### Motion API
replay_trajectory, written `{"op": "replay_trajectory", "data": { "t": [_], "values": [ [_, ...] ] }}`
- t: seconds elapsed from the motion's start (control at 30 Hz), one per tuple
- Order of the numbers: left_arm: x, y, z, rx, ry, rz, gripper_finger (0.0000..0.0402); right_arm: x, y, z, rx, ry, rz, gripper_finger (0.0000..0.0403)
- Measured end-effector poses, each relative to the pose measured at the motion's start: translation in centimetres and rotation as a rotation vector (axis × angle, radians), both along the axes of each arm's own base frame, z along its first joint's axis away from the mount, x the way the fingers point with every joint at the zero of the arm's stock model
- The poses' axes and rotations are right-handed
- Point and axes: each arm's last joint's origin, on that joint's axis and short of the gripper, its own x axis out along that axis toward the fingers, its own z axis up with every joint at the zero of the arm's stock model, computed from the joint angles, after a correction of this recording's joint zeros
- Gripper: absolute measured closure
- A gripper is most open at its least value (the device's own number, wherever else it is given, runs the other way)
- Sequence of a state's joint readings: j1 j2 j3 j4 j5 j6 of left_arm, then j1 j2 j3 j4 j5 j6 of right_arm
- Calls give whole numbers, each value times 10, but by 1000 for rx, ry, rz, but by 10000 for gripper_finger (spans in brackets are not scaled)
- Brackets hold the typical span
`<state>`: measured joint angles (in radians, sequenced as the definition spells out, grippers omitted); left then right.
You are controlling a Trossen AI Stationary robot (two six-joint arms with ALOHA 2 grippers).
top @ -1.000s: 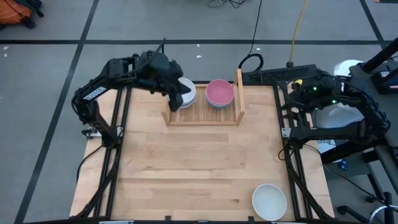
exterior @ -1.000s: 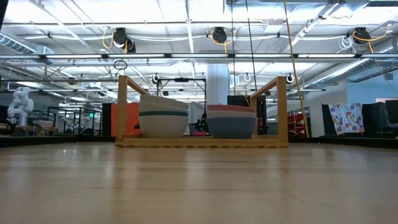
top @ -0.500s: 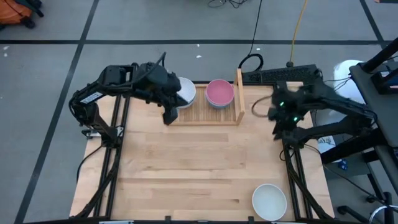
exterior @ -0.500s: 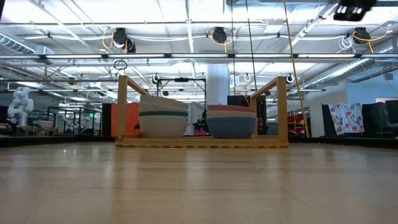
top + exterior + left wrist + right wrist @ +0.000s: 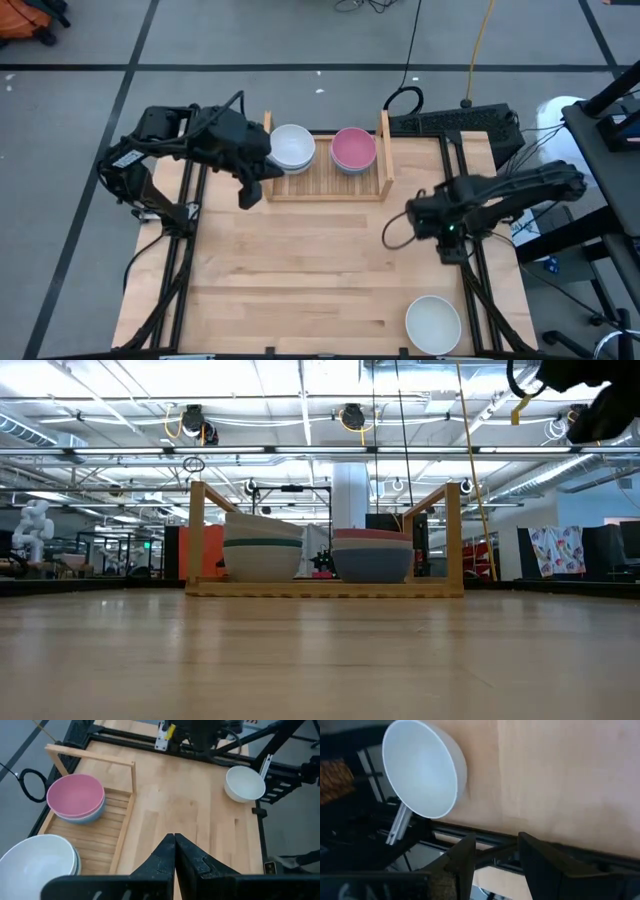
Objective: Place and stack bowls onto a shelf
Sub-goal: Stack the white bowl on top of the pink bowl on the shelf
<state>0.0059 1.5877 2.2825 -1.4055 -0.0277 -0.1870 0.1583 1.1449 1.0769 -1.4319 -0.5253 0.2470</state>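
At the upper middle of the high view stands the light wooden slatted shelf (image 5: 325, 180) with two upright side boards. Two stacks of small round bowls sit on it side by side. The stack on the picture's left is topped by a white bowl (image 5: 291, 146); the low view shows a teal green bowl (image 5: 262, 544) banded within that pile. The stack on the picture's right is topped by a pink bowl (image 5: 353, 148), resting on a blue bowl (image 5: 371, 563).

One small white round bowl (image 5: 433, 322) is not yet on the shelf. It sits alone at the lower right of the high view, near the front edge of the pale wooden desk (image 5: 300, 270), well apart from the shelf.

The right tool (image 5: 443, 250) hovers right of centre, between the shelf and the loose bowl, with its fingers partly open and nothing between them. Its wrist view looks past those fingers at the loose bowl (image 5: 422, 772) beside the desk's dark frame. The left tool (image 5: 247, 197) hangs just outside the shelf's left board, pinched narrow and empty.

The loose bowl is probably the right arm's next target, and its position is the risk. It lies so near the desk's edge that an off-centre descent could nudge it over the side. A grip on only the thin rim could let it slip or tip on the way to the shelf, and a careless set-down might unsettle a tall stack.
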Motion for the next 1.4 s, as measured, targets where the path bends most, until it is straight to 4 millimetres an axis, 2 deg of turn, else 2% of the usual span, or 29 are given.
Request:
{"op": "replay_trajectory", "data": {
  "t": [0.4, 0.57, 0.9, 1.4],
  "values": [
    [-8, 0, 3, 20, -4, -16, 394, 30, 46, -43, 20, -56, 68, 261],
    [-8, 0, 2, 28, 3, -23, 394, 35, 62, -61, 35, -65, 74, 261],
    [-9, 0, 2, 37, 15, -31, 394, 33, 81, -84, 37, -35, 84, 261],
    [-9, 0, 1, 36, 21, -31, 394, 21, 89, -122, 72, -36, 7, 263]
  ]
}}
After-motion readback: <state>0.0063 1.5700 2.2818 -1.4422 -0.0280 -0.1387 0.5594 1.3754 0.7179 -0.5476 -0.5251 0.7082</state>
